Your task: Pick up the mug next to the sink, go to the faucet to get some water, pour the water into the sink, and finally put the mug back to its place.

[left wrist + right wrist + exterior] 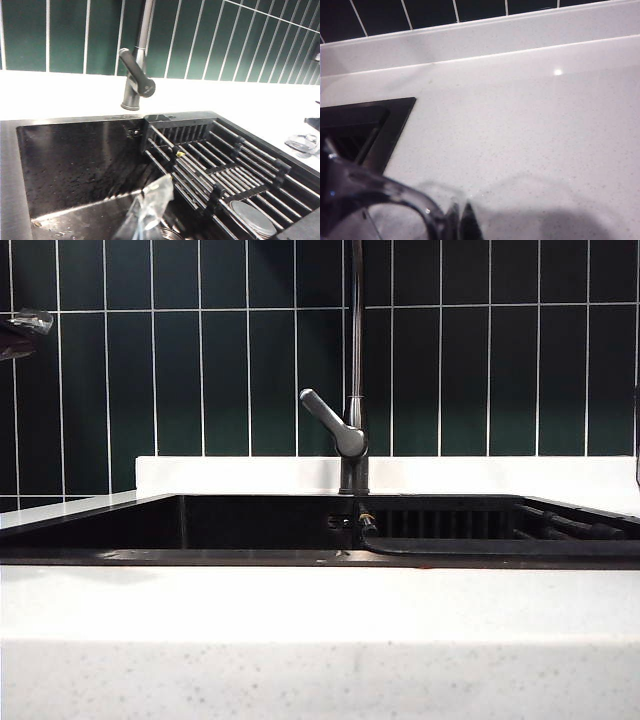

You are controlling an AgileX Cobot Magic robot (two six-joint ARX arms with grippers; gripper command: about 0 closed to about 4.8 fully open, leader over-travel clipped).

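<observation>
The clear mug [380, 192] fills the near corner of the right wrist view, its rim curving into my right gripper [461, 225], which is shut on its wall over the white counter. From the left wrist view the mug [301, 143] shows small on the counter beside the black sink [75, 160]. The grey faucet [352, 430] rises behind the sink's rim [200, 555], lever angled left. My left gripper [150, 210] hangs nearly shut on something clear over the basin, and appears high at the left edge of the exterior view [25, 330].
A ribbed black rack [225, 165] spans the sink's right half above a round drain [252, 217]. White counter [530, 125] stretches past the sink's corner [395, 120] to a green tiled wall [500, 360].
</observation>
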